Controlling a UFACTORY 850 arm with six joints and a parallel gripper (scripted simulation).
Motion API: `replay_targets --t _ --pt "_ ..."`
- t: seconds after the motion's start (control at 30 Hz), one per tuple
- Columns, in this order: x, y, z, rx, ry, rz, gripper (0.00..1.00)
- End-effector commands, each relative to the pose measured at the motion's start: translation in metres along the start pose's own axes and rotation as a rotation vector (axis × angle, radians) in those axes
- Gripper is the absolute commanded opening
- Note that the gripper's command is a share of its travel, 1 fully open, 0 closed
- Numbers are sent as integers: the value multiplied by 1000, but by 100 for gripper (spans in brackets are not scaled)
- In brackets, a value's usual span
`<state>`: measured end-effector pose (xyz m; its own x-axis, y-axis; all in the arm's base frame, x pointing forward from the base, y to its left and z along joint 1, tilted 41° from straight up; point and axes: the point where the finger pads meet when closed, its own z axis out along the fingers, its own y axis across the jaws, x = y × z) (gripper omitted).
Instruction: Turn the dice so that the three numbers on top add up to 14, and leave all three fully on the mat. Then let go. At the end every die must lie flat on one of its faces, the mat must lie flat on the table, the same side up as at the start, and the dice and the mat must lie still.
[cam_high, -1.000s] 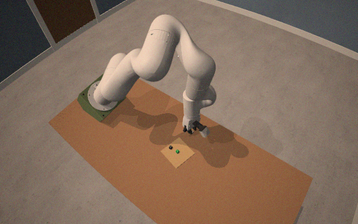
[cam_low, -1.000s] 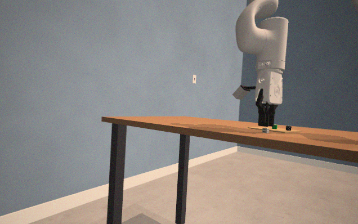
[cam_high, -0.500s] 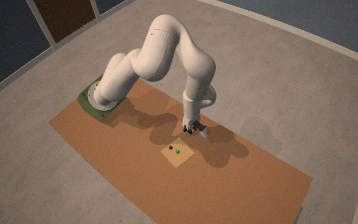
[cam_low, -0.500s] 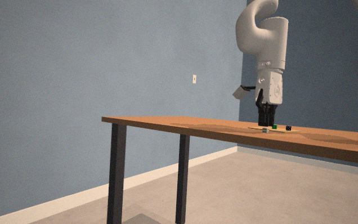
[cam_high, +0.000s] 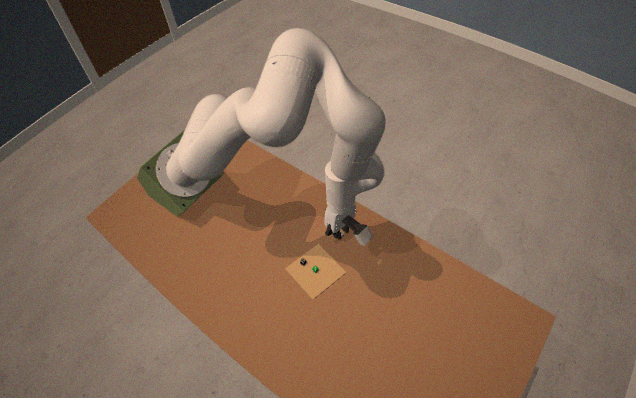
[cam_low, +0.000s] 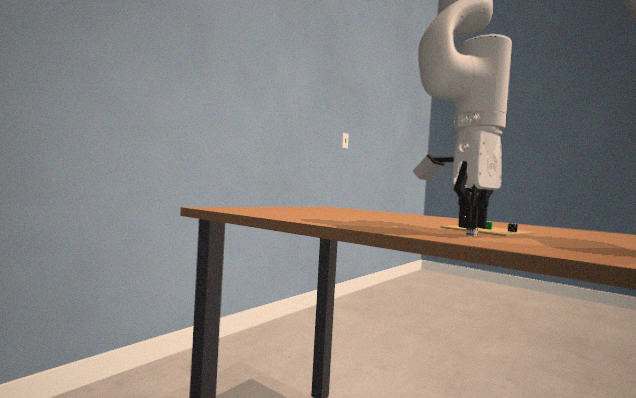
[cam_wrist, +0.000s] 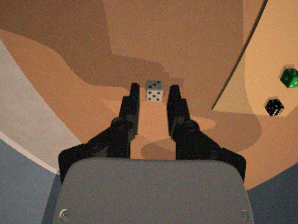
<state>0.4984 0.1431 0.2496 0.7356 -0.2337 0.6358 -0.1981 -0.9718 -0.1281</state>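
A white die (cam_wrist: 153, 91) lies on the bare table, off the mat, just below and between my fingertips; it also shows in the exterior view (cam_low: 471, 232). My gripper (cam_wrist: 154, 95) points straight down over it with the fingers partly open and a gap on each side of the die. The gripper also shows in the top and exterior views (cam_high: 336, 233) (cam_low: 472, 222). The tan mat (cam_high: 313, 273) lies flat beside it. A black die (cam_high: 302, 261) and a green die (cam_high: 315, 269) sit on the mat, also seen in the wrist view (cam_wrist: 274, 106) (cam_wrist: 289, 78).
The arm's green base (cam_high: 167, 185) stands at the middle of the table's left short edge. The wrist camera housing (cam_high: 363, 235) sticks out beside the gripper. A table edge curves down the left side of the wrist view.
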Motion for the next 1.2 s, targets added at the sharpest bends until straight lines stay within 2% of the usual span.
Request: replay_targets --t 0.0,0.4,1.17 --pt "0 0 4 1 1 0 31" --pt "0 0 12 1 1 0 31" --pt "0 0 13 1 1 0 31"
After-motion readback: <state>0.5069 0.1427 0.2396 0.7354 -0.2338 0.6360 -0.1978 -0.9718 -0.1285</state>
